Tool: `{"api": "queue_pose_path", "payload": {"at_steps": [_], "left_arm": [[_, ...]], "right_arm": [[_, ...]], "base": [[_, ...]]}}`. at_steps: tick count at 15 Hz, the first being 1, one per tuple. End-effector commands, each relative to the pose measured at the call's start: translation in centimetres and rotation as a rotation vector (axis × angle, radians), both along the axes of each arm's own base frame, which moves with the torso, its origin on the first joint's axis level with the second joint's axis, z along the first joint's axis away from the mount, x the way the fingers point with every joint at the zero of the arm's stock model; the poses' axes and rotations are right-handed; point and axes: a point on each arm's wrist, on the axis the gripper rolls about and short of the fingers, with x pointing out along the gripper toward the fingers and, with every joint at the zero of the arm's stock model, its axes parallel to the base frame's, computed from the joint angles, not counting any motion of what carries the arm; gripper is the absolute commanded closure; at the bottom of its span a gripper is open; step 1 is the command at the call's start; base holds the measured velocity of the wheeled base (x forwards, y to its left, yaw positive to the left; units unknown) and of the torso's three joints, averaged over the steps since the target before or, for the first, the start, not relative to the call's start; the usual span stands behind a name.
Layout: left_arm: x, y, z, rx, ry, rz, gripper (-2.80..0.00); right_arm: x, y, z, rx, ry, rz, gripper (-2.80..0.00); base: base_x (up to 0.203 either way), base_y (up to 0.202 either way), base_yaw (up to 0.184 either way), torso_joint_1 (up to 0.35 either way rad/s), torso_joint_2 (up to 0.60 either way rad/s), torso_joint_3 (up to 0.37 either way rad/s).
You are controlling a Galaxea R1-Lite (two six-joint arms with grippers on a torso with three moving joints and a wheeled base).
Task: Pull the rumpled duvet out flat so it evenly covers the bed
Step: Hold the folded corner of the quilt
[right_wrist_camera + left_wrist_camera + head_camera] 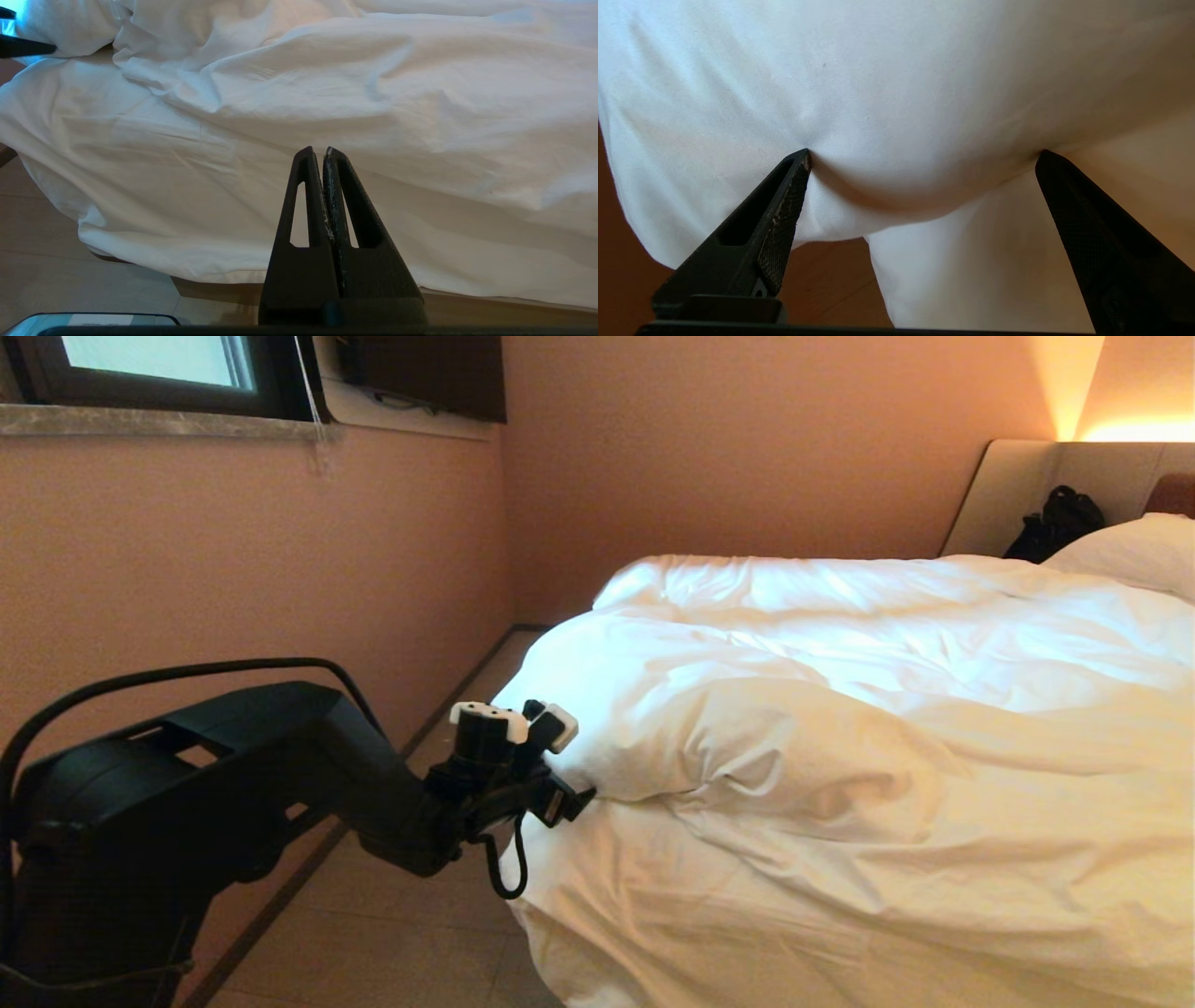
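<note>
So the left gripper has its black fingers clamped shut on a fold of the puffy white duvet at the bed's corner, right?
Not quite. The left gripper is at the corner of the puffy white duvet, but its jaws stand wide open, the black fingertips pressing into the fabric with nothing pinched. The left wrist view shows this.

No legible text, label, brand, number or sign anywhere (bedding, walls and arm all unmarked).

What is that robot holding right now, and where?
Nothing. The left gripper is open, fingertips pressed against the duvet; the right gripper is shut, empty.
</note>
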Motion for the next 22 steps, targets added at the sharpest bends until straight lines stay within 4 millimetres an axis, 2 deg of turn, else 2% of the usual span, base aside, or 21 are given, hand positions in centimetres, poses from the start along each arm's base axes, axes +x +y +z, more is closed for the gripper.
{"api": "queue_pose_path", "payload": {"at_steps": [1,7,12,13,18,22], "left_arm": [[0.7,-0.5,-1.1,0.016,-0.004,0.013,-2.80],[4.0,-1.7,-1.5,0.024,-0.070,0.071,-2.80],[4.6,-2.0,-1.4,0.022,-0.089,0.080,-2.80],[4.7,-2.1,-1.2,0.017,-0.100,0.080,0.00],[4.5,-2.0,-0.3,0.010,-0.116,0.084,0.00],[4.0,-1.7,3.7,-0.023,-0.185,0.094,0.00]], "right_arm": [[0.0,0.0,0.0,0.000,0.001,0.001,0.00],[0.0,0.0,0.0,-0.002,0.001,0.000,0.00],[0.0,0.0,0.0,-0.002,0.001,0.000,0.00],[0.0,0.0,0.0,-0.002,0.001,0.000,0.00],[0.0,0.0,0.0,-0.002,0.001,0.001,0.00],[0.0,0.0,0.0,-0.002,0.001,0.000,0.00]], "base": [[0.000,0.000,0.000,0.000,0.00,0.000],[0.000,0.000,0.000,0.000,0.00,0.000],[0.000,0.000,0.000,0.000,0.00,0.000],[0.000,0.000,0.000,0.000,0.00,0.000],[0.000,0.000,0.000,0.000,0.00,0.000],[0.000,0.000,0.000,0.000,0.00,0.000]]}}
